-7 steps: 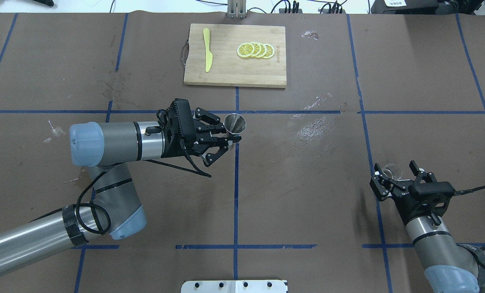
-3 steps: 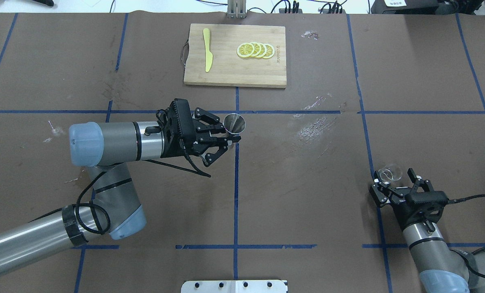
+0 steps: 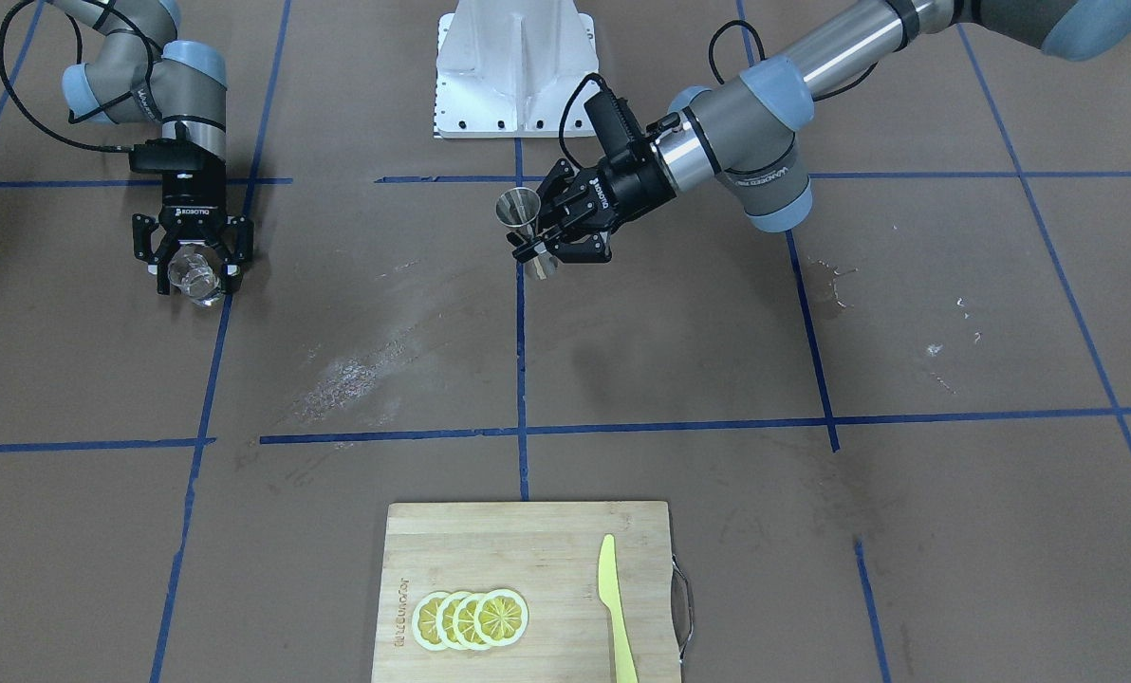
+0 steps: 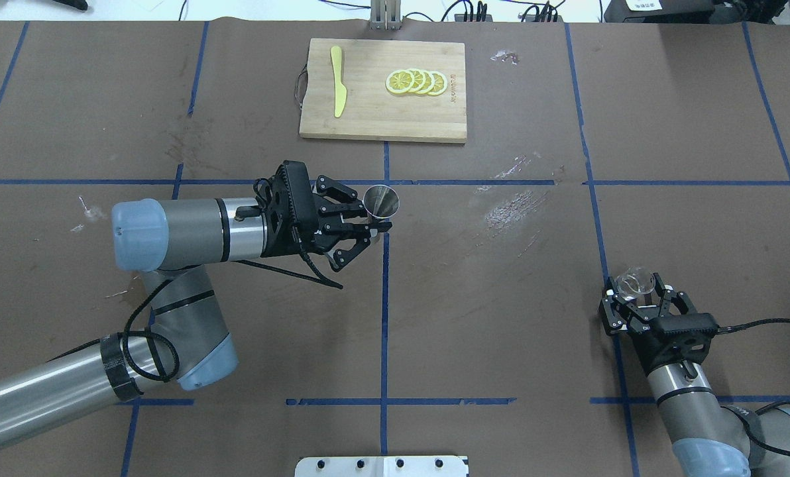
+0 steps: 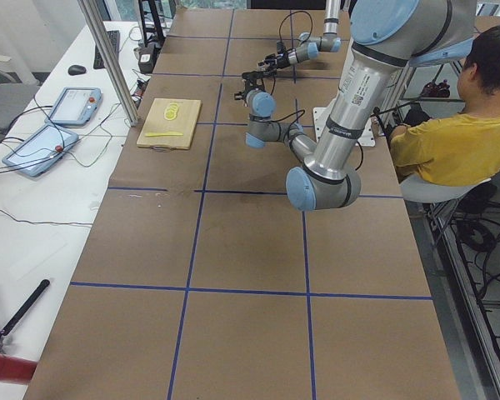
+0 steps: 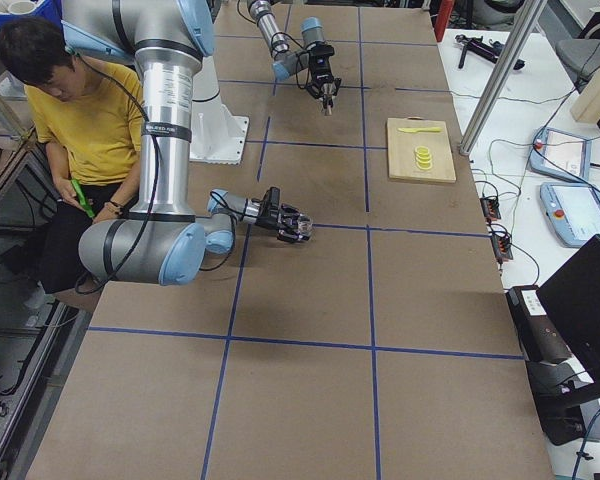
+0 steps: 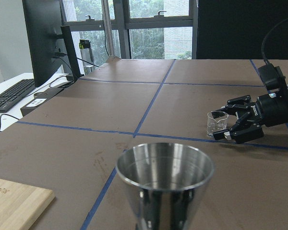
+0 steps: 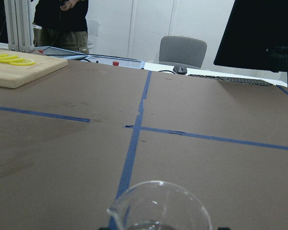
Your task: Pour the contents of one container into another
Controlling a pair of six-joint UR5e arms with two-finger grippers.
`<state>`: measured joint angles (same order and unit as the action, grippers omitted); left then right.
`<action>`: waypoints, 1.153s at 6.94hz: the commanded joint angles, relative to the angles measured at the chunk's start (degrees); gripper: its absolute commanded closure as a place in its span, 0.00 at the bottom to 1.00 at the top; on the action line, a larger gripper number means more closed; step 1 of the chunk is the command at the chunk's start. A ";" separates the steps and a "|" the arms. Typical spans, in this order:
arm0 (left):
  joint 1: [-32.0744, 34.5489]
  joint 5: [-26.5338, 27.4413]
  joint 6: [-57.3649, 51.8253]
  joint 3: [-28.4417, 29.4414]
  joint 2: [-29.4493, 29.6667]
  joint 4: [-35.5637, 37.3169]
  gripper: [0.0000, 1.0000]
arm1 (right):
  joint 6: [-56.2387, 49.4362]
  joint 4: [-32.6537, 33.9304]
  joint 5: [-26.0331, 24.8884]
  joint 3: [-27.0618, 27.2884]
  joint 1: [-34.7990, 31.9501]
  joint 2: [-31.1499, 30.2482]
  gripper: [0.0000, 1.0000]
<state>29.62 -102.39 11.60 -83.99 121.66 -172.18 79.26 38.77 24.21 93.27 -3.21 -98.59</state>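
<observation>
The steel jigger (image 4: 382,201) hangs upright above the table's middle, my left gripper (image 4: 375,222) shut on its narrow waist. Its open cup fills the bottom of the left wrist view (image 7: 165,184). The clear glass beaker (image 4: 636,283) stands on the table at the near right. My right gripper (image 4: 635,293) is open and low, one finger on each side of the beaker (image 3: 194,273). The beaker's rim and pouring lip (image 8: 158,206) show at the bottom of the right wrist view. Whether it holds liquid I cannot tell.
A wooden cutting board (image 4: 368,119) lies at the far middle with lemon slices (image 4: 416,81) and a yellow knife (image 4: 337,79) on it. The white robot base plate (image 4: 382,466) is at the near edge. A seated person (image 5: 450,125) is beside the table.
The right arm lowered its gripper, so the beaker now sits centred between the fingers instead of by one finger. The left arm and the jigger stayed still.
</observation>
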 commanded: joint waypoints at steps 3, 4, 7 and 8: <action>0.00 0.00 0.00 -0.03 -0.10 0.00 1.00 | -0.16 -0.09 0.22 0.59 -0.21 0.15 1.00; 0.00 0.00 0.00 -0.03 -0.19 0.00 1.00 | -0.24 -2.62 -0.21 0.51 -0.39 -0.02 1.00; 0.09 -0.09 0.00 -0.12 -0.37 -0.35 1.00 | -22.29 -19.44 -2.85 -0.11 -1.09 0.32 1.00; 0.09 -0.09 0.00 -0.12 -0.37 -0.35 1.00 | -30.57 -26.57 -2.51 -0.37 -1.88 0.33 1.00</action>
<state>29.70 -102.48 11.60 -84.11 121.33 -172.48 59.03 20.38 21.72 93.15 -4.31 -98.36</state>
